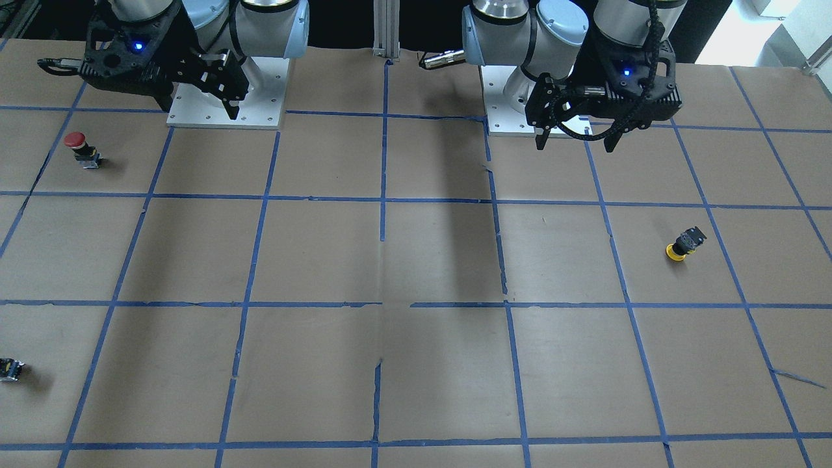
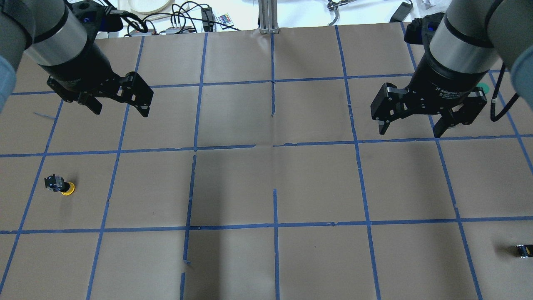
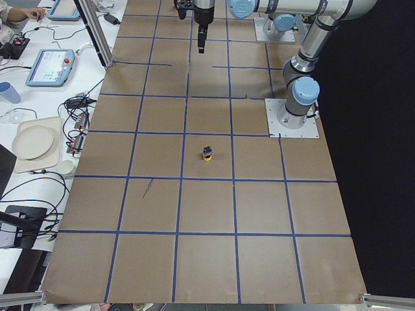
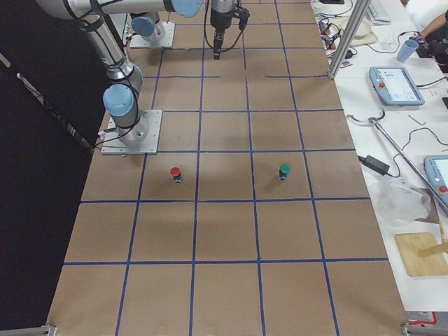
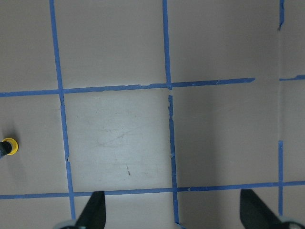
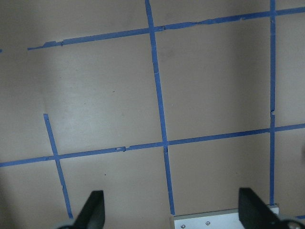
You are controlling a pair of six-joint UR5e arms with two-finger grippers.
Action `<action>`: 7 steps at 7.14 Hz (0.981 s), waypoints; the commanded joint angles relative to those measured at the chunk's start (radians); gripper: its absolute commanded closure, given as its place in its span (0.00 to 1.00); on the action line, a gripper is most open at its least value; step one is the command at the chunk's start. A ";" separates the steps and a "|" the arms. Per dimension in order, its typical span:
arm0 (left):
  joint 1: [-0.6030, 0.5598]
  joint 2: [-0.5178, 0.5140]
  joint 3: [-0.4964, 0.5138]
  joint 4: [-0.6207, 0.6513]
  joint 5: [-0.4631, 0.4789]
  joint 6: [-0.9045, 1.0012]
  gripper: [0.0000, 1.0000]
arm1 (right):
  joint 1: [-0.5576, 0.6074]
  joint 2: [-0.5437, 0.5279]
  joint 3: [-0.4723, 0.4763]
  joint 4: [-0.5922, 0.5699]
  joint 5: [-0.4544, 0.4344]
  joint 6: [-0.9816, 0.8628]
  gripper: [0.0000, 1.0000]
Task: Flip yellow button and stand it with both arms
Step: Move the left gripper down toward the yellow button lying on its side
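The yellow button [image 1: 681, 247] rests cap down on the paper with its black body up, on the robot's left side. It also shows in the overhead view [image 2: 61, 186], in the exterior left view [image 3: 207, 154] and at the left edge of the left wrist view [image 5: 8, 147]. My left gripper [image 1: 575, 144] is open and empty. It hangs high above the table, well apart from the button, and shows in the overhead view [image 2: 120, 111]. My right gripper [image 2: 410, 132] is open and empty, high over the other side of the table [image 1: 198, 107].
A red-capped button [image 1: 81, 148] stands near the right arm's base plate. A green-capped button [image 4: 283, 171] stands two squares away from it. Its body shows at the front view's left edge. Blue tape lines grid the brown paper.
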 commanded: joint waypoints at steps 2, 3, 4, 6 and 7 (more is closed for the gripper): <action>0.232 -0.013 -0.057 0.010 -0.008 0.473 0.00 | 0.001 0.000 0.000 0.001 0.000 0.001 0.00; 0.296 -0.016 -0.109 0.115 -0.003 0.630 0.00 | 0.001 0.000 0.000 -0.002 0.000 0.001 0.00; 0.348 -0.019 -0.153 0.166 0.000 0.748 0.00 | 0.001 0.000 0.000 -0.002 0.001 0.001 0.00; 0.456 -0.051 -0.216 0.217 -0.008 0.930 0.00 | 0.001 0.000 0.000 -0.002 0.000 0.004 0.00; 0.505 -0.085 -0.239 0.234 -0.005 1.066 0.00 | 0.001 0.000 0.000 -0.004 0.000 0.002 0.00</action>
